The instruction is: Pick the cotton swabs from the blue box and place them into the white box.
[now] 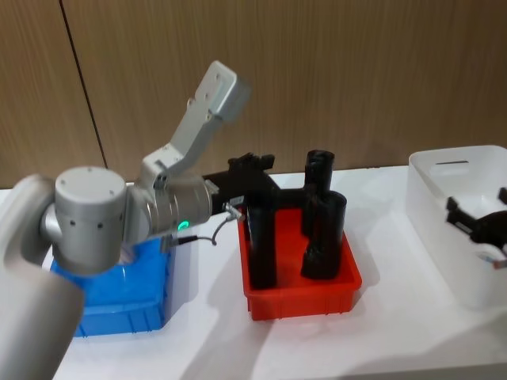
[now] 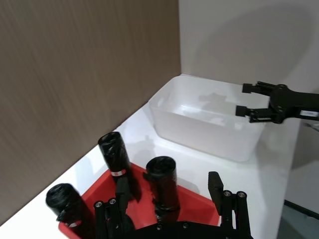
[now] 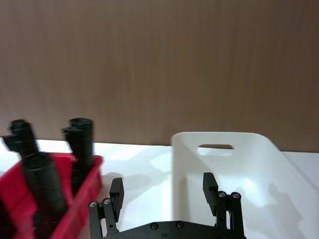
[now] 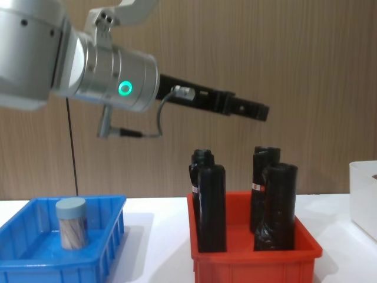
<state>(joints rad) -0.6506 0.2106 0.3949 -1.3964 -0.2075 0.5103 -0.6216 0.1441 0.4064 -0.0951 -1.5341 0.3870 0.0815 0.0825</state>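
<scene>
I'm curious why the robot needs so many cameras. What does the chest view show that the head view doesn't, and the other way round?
Chest view's extra: one tub of cotton swabs standing upright in the blue box; in the head view the left arm covers that spot. Head view's extra: the right gripper, open, over the white box. Shared: the blue box, the red bin holding rolls of black plastic bags, the left gripper reaching out above that bin, and part of the white box.
</scene>
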